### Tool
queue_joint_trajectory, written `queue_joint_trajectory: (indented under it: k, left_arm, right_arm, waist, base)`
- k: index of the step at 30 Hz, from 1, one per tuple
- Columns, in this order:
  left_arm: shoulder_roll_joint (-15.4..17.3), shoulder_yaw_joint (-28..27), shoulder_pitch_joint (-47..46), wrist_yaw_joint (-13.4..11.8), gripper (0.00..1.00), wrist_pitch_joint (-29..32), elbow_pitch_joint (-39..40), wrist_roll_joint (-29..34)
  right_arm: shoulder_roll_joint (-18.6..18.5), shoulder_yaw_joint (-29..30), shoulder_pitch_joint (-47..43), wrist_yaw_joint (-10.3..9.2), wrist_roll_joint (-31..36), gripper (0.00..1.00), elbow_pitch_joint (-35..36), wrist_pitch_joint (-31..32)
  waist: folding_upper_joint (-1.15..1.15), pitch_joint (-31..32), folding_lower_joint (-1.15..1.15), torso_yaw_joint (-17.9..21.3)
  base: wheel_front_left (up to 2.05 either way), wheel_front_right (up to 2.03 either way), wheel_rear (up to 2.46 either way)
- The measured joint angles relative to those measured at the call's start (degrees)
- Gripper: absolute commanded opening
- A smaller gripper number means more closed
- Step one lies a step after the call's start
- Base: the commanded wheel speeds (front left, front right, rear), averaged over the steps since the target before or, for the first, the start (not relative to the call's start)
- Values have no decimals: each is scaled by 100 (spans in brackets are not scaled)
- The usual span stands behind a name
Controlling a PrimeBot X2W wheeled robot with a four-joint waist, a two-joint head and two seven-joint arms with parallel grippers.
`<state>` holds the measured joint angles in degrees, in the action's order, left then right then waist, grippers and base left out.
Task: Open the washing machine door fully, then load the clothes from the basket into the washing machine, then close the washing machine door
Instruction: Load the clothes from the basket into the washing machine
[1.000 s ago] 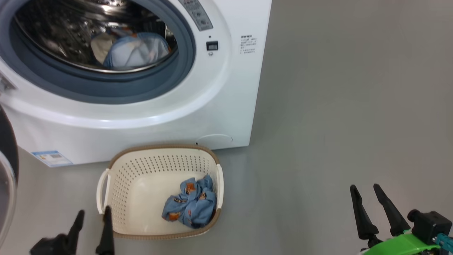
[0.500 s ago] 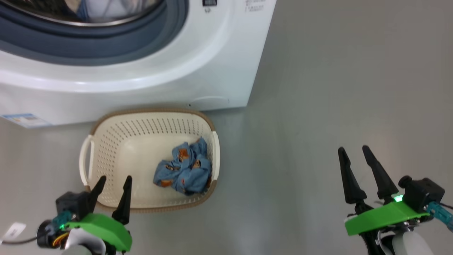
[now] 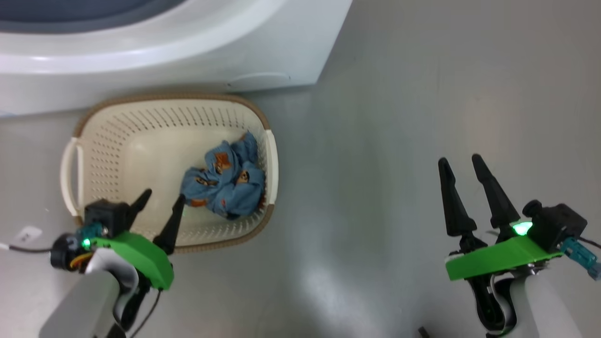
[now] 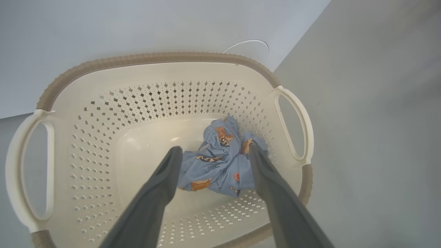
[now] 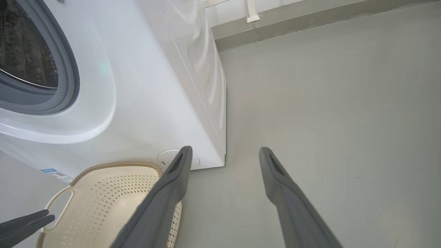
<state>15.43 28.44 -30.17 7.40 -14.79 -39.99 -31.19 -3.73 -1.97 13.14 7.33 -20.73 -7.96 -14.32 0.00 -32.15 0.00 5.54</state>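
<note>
The cream basket (image 3: 117, 141) with a brown rim stands on the floor against the white washing machine (image 3: 164, 51). Crumpled light-blue clothes (image 3: 225, 183) lie in its right half. My left gripper (image 3: 164, 195) is open above the basket's near wall, just left of the clothes. In the left wrist view its fingers straddle the clothes (image 4: 217, 165) from above without touching, over the basket (image 4: 103, 137). My right gripper (image 3: 459, 160) is open and holds nothing over bare floor, far right of the basket. The washing machine door is out of view.
The right wrist view shows the washing machine (image 5: 144, 86) front with the grey gasket of its drum opening (image 5: 69, 79), the basket (image 5: 113, 193) below it, and grey floor (image 5: 327, 103) running to a wall skirting at the back. A small white tag (image 3: 27, 233) hangs on the cable of my left arm.
The head camera has tilted down, so the washer slid up and mostly out of the picture. My left gripper has advanced over the basket's near rim toward the clothes. Both grippers stay open.
</note>
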Motion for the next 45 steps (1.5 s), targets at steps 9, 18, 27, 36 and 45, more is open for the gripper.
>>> queue_joint_trajectory:
  k: [9, 18, 27, 36, 45]
  left_arm:
    - [230, 644, -923, 0, 100, 0, -497, -401]
    - [381, 1622, -1377, 0, 100, 0, -545, -906]
    - [586, 2543, -1717, 0, 100, 0, -573, -1433]
    - [732, 3270, -2130, 0, 100, 0, -759, -1844]
    - [846, 3769, -2455, 0, 100, 0, -946, -2212]
  right_arm:
    - [44, -89, 354, -1, 57, 100, 94, 0]
    - [55, -163, 481, 0, 0, 100, 146, 0]
    - [57, -252, 598, -1, -112, 100, 190, 0]
    - [62, -336, 673, 0, -160, 100, 256, 0]
    - [66, -437, 684, -1, -164, 100, 326, 0]
  waist:
    - [0, -757, 0, 158]
    - [0, -1206, 0, 338]
    - [0, -1461, 0, 508]
    - [0, -1725, 0, 658]
    - [0, -1968, 0, 781]
  base:
    - [0, 0, 0]
    - [0, 0, 0]
    - [0, 0, 0]
    - [0, 0, 0]
    - [0, 0, 0]
